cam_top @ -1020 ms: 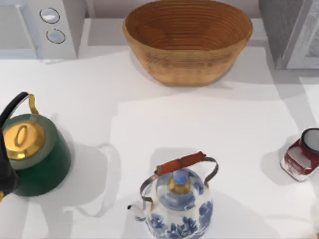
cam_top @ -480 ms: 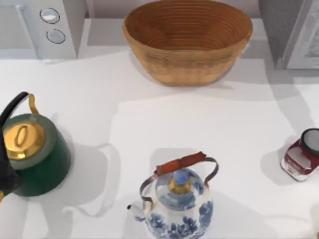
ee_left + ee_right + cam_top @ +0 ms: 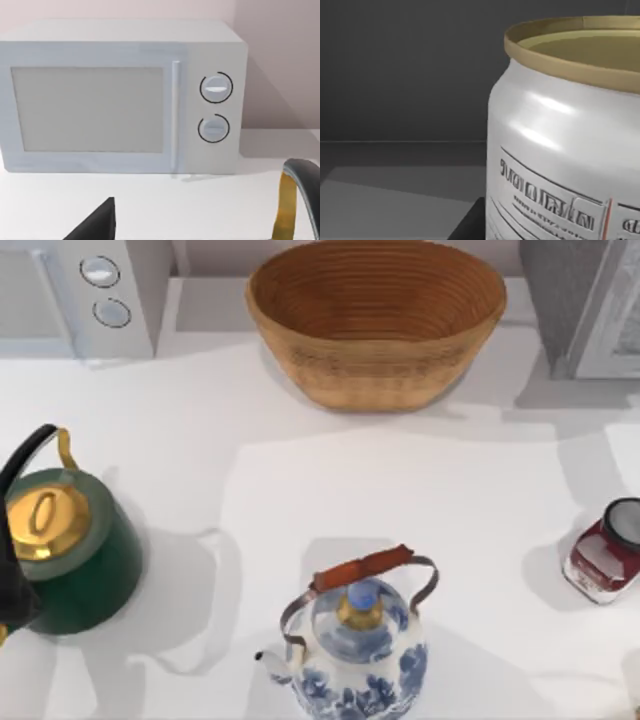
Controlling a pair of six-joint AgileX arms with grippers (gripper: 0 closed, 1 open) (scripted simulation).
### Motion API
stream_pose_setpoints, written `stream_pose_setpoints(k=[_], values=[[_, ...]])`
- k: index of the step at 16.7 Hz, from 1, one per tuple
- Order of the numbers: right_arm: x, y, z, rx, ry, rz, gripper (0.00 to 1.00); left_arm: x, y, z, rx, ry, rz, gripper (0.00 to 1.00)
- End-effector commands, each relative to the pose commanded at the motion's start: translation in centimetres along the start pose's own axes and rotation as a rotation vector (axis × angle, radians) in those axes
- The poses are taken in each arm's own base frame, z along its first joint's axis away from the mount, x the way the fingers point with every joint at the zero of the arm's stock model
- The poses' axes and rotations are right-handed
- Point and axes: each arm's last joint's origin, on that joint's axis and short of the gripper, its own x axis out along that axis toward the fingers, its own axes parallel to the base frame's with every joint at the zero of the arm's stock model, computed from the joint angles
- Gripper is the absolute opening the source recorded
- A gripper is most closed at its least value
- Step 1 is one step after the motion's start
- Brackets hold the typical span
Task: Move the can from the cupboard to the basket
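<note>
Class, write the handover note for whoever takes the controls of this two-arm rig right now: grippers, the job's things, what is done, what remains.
Left arm: parked at the table's left edge by the green kettle, its camera facing the microwave.
Right arm: its wrist camera sits close against the can, in a dark grey interior. No grip on it is visible.
Basket: at the back centre, nothing inside.
Cupboard: back right corner.
Done: approach to the can.
Left: grasp, withdraw, carry to the basket, release.

silver can point(image 3: 565, 135) close-up, gold rim, dark interior
</note>
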Motion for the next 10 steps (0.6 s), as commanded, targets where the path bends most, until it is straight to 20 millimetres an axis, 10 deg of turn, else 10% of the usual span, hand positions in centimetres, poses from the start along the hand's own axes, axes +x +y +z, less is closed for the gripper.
stream_pose_setpoints(k=[10], values=[[-1.6, -1.2, -2.0, 0.011, -0.036, -0.001, 0.0, 0.0, 0.0, 0.0, 0.0, 0.0, 0.0, 1.0]])
